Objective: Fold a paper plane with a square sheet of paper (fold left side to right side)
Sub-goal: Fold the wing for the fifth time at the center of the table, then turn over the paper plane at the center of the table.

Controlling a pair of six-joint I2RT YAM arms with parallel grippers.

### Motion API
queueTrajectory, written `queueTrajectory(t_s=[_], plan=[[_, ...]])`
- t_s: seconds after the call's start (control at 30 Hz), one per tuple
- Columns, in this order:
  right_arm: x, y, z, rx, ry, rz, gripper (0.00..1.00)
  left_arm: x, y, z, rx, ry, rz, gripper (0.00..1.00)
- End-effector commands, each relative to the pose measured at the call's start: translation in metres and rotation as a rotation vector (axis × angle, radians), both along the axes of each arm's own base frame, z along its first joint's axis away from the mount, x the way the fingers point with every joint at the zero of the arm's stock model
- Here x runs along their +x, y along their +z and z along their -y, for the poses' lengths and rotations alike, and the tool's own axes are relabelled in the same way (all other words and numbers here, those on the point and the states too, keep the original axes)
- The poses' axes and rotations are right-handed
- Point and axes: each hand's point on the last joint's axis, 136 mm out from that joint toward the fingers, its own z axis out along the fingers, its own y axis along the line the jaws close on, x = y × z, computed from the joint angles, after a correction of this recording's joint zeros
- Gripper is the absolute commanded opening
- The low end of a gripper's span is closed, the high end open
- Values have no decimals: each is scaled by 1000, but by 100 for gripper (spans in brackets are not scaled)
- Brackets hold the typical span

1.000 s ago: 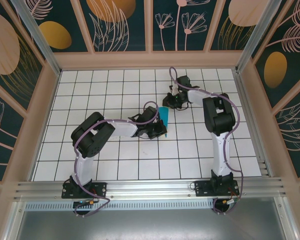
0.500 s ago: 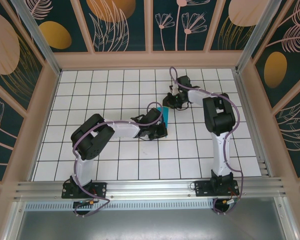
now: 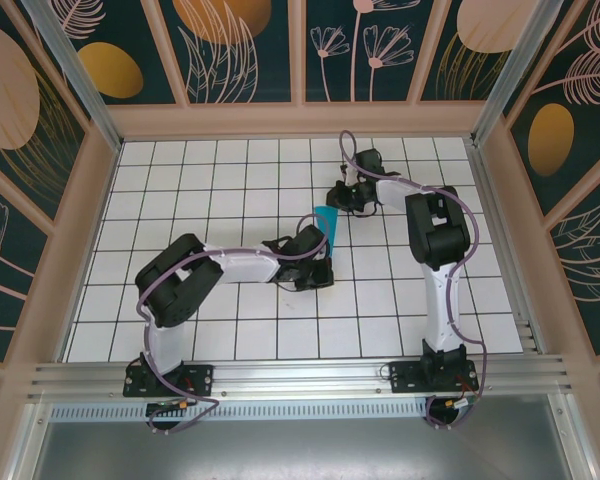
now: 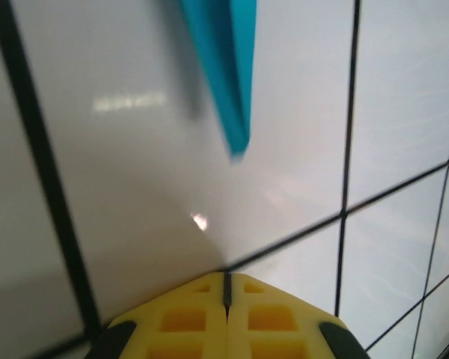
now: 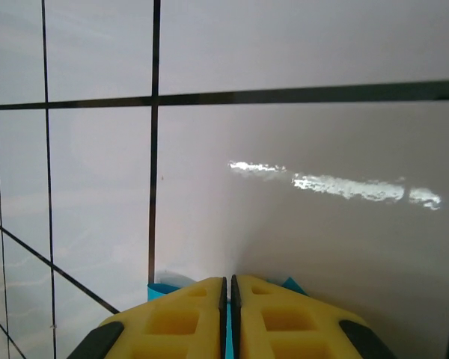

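Observation:
The square sheet of paper is folded into a narrow teal dart, the paper plane (image 3: 327,226), which lies near the middle of the white grid table. My right gripper (image 3: 338,197) is shut on its wide far end. In the right wrist view teal paper (image 5: 162,290) shows beside and between the yellow fingertips of that gripper (image 5: 228,288). My left gripper (image 3: 318,272) sits just on the near side of the dart's tip. It is shut with nothing in it. In the left wrist view the plane's pointed tip (image 4: 230,75) hangs ahead of the closed yellow jaws of the left gripper (image 4: 226,283), apart from them.
The white tiled table (image 3: 230,320) is enclosed by wooden walls (image 3: 100,200) with patterned panels. An aluminium rail (image 3: 300,375) runs along the near edge, where both arm bases are bolted.
My left gripper has drawn back toward the near edge, off the plane's tip, which now shows free. The right gripper and the wide end have barely moved.

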Motion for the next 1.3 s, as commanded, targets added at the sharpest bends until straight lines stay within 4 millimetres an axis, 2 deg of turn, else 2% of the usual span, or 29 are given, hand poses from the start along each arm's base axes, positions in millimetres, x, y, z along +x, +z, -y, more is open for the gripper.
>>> queueTrajectory(t_s=[0.0,0.1,0.2,0.23,0.33,0.4,0.53,0.6,0.67,0.73,0.8,0.87,0.9,1.03,1.1,1.2,1.23,1.27], plan=[[3,-31,19,-69,-44,-26,15,-12,16,-23,48,-16,-13,0],[1,-20,15,-30,-40,-15,15,4,36,-34,15,22,27,0],[-2,1,7,28,-19,2,16,19,44,-52,6,67,52,1],[-3,10,4,51,-9,9,17,26,56,-57,-10,81,81,1],[-5,37,0,72,0,50,20,46,70,-74,-11,127,142,7],[-4,57,2,57,-8,86,25,59,80,-84,-5,157,190,10],[-1,94,16,-57,-59,164,34,86,108,-109,23,233,326,26],[-4,105,26,-143,-98,182,39,99,123,-122,44,272,403,31],[-10,111,35,-229,-132,182,43,108,139,-133,60,313,478,41],[-20,111,40,-314,-171,165,49,116,154,-143,76,354,547,51],[-33,107,40,-385,-202,149,57,122,167,-152,90,395,605,56],[-50,97,31,-417,-211,124,66,126,178,-159,97,428,654,61],[-57,92,25,-420,-207,110,67,127,181,-161,98,438,666,62],[-82,63,10,-452,-201,44,68,126,180,-162,92,441,676,65],[-86,48,14,-480,-212,14,68,125,176,-161,97,436,668,65],[-93,35,11,-504,-207,-9,63,125,177,-161,90,439,667,66],[-94,33,12,-508,-210,-13,60,121,166,-164,106,432,651,66],[-95,30,13,-515,-211,-19,57,120,165,-165,106,432,652,67]])
